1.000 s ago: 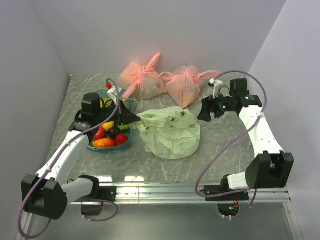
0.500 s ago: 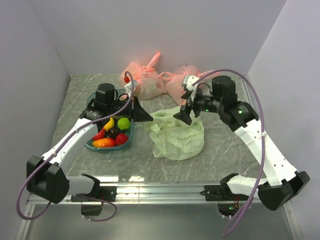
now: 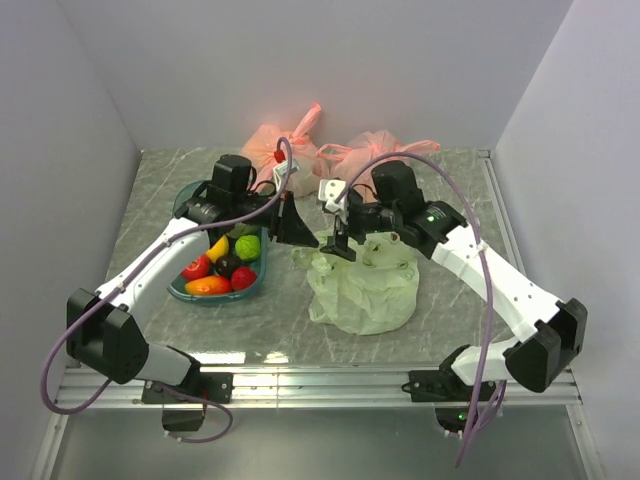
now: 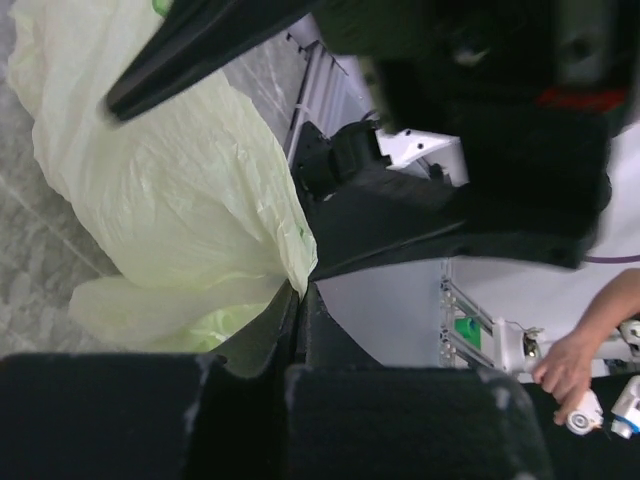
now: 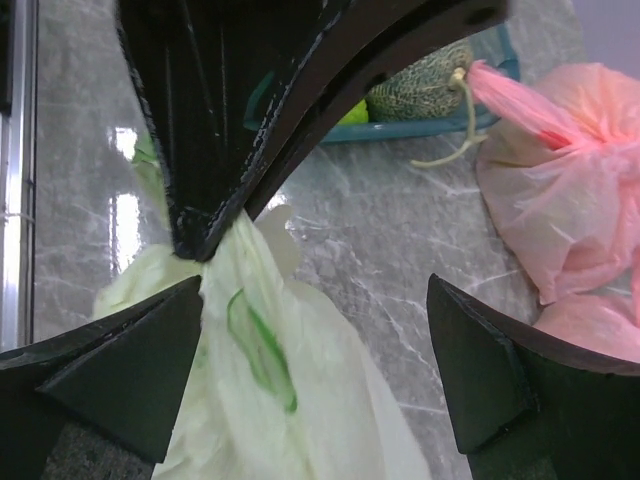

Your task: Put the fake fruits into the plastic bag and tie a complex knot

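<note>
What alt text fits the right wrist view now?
The shut left tool pinches an edge of the plastic bag, just ahead of the open right tool. Behind: pink bags and a bumpy green fruit in a teal bowl.

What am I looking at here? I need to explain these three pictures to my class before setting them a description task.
Two robot arms are bolted at a table's near edge. One picture looks down from above. The other two come from a camera on each wrist. On the table lie a teal bowl of fake fruits, two tied pink bags and a pale green plastic bag. The left gripper is shut, pinching the green bag's edge. The right gripper is open around that same edge, gripping nothing.
</note>
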